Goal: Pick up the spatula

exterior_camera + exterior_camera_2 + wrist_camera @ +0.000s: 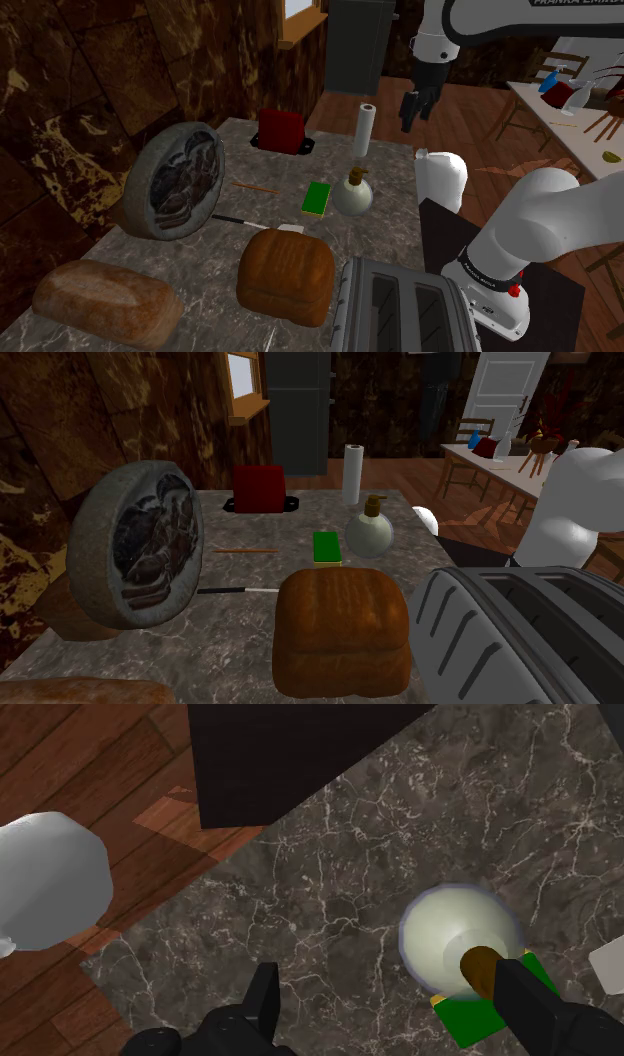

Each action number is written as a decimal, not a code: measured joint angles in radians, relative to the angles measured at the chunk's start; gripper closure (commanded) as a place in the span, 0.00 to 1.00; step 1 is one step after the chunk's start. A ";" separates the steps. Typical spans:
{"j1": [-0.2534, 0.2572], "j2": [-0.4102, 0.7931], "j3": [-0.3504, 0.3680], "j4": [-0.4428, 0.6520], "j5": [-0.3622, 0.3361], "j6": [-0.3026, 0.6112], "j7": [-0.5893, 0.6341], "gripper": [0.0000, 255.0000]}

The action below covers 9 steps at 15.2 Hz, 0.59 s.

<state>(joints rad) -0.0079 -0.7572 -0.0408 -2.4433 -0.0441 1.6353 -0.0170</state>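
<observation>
The spatula (250,222) lies flat on the dark marble counter (380,160), between a round stone-like bowl (175,180) and a brown loaf (285,275). It has a black handle and a pale blade; in the second exterior view the spatula (238,590) rests just beside the loaf (342,627). My black gripper (412,108) hangs high above the counter's far right corner, well away from the spatula. In the wrist view the gripper (393,1004) is open, with nothing between its fingers, above bare marble beside a round pale flask (455,939).
A green sponge (317,198), the flask (352,192), a white roll (363,128), a red holder (281,130) and a thin wooden stick (256,187) share the counter. A toaster (410,305) and another loaf (105,300) stand at the near edge. Wooden floor (80,774) lies beyond.
</observation>
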 measured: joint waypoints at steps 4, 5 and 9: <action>0.023 0.044 0.022 -0.008 0.018 0.056 0.007 0.00; 0.034 0.066 0.034 -0.010 0.028 0.082 0.013 0.00; 0.071 0.157 0.066 -0.025 0.051 0.200 0.015 0.00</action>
<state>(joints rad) 0.0628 -0.6003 0.0255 -2.4686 0.0068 1.8353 -0.0022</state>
